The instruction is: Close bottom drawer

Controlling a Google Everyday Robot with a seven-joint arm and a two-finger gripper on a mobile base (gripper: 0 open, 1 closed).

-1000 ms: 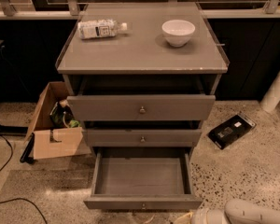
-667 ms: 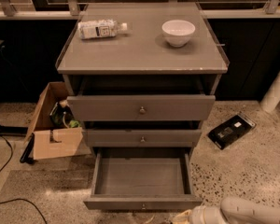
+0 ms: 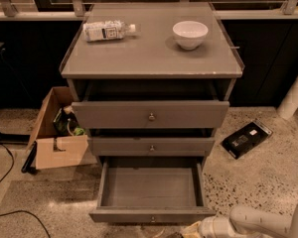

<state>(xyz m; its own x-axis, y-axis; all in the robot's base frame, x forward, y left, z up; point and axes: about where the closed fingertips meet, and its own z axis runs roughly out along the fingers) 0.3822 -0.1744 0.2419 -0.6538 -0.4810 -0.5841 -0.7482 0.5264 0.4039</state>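
The bottom drawer [image 3: 150,188] of a grey three-drawer cabinet [image 3: 151,58] is seen pulled fully out over the speckled floor, its plain grey interior bare and its low front panel nearest the camera. The white arm [image 3: 260,222] is brought in from the lower right corner, and the tool [image 3: 183,230] is placed at the bottom edge of the view, just in front of the drawer's front panel and right of its small knob [image 3: 152,218]. Whether the tool is clenched or released cannot be told (it is cut off by the edge of the view). Compared with a second ago, the arm is reached further left along the front panel, while the drawer is left as far out as before. The middle drawer [image 3: 151,146] and the top drawer [image 3: 150,114] are also held slightly out. A plastic bottle [image 3: 107,30] is laid on its side on the cabinet top, with a white bowl [image 3: 189,33] set upright well to its right. A cardboard box [image 3: 57,135] is stood on the floor beside the cabinet.
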